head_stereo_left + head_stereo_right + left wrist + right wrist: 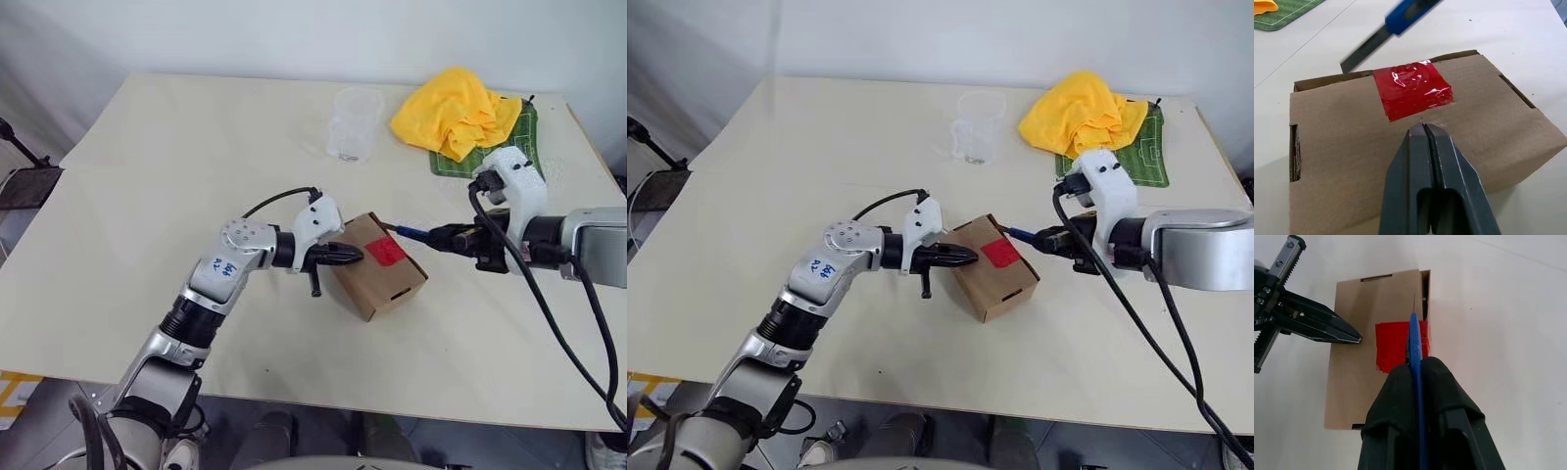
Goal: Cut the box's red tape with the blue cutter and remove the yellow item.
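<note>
Now we pressed closed left gripper on box to steady it | right gripper clamped blue cutter, blade over red tape.

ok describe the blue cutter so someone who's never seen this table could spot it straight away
Start at the brown box near the middle of the pale table. The right gripper reaches toward it, shut on the blue cutter, a slim tool whose grey blade points at the red tape. Nothing else here is blue but the handwriting on the left arm.
</note>
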Robot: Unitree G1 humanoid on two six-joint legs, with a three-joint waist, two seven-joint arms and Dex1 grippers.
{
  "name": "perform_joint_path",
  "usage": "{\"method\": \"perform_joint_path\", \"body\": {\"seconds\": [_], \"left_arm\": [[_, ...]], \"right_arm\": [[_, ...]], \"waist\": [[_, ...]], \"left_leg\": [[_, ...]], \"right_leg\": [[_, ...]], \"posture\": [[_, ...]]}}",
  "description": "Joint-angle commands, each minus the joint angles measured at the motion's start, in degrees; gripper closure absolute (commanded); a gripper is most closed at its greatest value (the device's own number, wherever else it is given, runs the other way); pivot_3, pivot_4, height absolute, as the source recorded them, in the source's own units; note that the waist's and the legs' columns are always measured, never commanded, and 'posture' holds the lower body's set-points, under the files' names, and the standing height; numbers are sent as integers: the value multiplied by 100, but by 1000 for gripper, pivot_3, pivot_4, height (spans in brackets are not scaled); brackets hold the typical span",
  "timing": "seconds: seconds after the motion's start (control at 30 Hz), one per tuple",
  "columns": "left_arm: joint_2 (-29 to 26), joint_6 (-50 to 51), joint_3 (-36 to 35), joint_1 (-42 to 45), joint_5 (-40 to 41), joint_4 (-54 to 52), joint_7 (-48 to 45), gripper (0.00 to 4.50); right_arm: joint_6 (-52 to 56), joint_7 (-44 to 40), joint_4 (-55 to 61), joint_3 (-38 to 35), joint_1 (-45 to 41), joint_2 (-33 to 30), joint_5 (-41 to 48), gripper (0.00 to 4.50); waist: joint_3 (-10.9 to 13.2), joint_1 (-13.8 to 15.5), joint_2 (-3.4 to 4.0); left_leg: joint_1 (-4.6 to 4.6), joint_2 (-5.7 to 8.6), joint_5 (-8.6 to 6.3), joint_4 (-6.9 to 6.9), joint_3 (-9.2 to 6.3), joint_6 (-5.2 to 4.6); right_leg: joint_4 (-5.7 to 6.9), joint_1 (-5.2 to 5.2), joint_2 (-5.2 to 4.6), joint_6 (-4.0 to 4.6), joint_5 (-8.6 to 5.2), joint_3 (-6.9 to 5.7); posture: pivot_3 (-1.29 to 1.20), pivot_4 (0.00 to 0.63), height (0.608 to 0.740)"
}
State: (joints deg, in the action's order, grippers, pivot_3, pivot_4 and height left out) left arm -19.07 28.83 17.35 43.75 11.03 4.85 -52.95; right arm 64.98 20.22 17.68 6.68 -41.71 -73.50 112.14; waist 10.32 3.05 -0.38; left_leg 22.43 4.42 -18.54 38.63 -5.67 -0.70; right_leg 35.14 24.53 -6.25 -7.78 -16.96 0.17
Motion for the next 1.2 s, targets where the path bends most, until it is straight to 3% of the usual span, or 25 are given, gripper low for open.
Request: {"method": "perform_joint_path", "body": {"seconds": [0.03, 1.2], "left_arm": [[90, 102, -33, -36, 69, -215, 51, 4500], [228, 894, -340, -69, 431, -241, 172, 4500]], "right_arm": [[20, 100, 31, -46, -80, 19, 86, 4454], [-186, 143, 123, -636, 736, 67, 86, 4454]], "waist": [[0, -1, 0], [0, -13, 0]], "left_leg": [[0, 0, 0, 0, 0, 0], [0, 2, 0, 23, 1, -1]], "right_leg": [[0, 0, 0, 0, 0, 0], [42, 0, 1, 0, 0, 1]], "posture": [[0, 150, 740], [0, 150, 740]]}}
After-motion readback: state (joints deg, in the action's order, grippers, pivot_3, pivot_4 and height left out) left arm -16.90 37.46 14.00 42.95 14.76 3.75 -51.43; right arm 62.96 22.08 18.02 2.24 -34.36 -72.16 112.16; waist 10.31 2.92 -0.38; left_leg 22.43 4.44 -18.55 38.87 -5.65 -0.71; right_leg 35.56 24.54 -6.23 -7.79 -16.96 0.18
